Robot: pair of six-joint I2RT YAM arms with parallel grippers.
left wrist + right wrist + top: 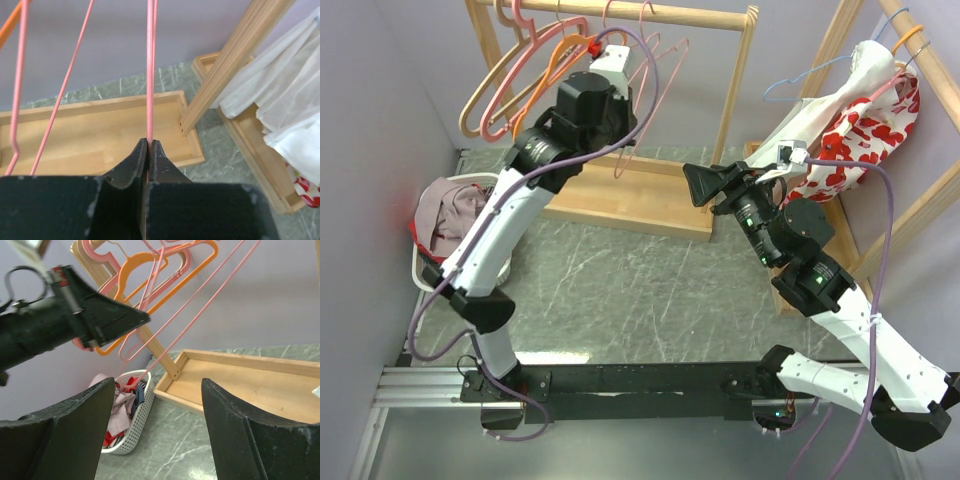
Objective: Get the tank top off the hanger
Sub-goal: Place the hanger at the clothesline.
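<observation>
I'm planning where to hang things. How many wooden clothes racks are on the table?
2. One rack stands at the back left, carrying bare hangers; the other stands along the right side, holding clothes. None appears hidden.

No text, number, brand or sign can be read in any of the three views; the red marks on the white garment (865,135) hanging at the right-hand rack are a printed pattern, not letters; a small pale tag (25,244) at the top left corner of the right wrist view is too blurred to show any writing.
</observation>
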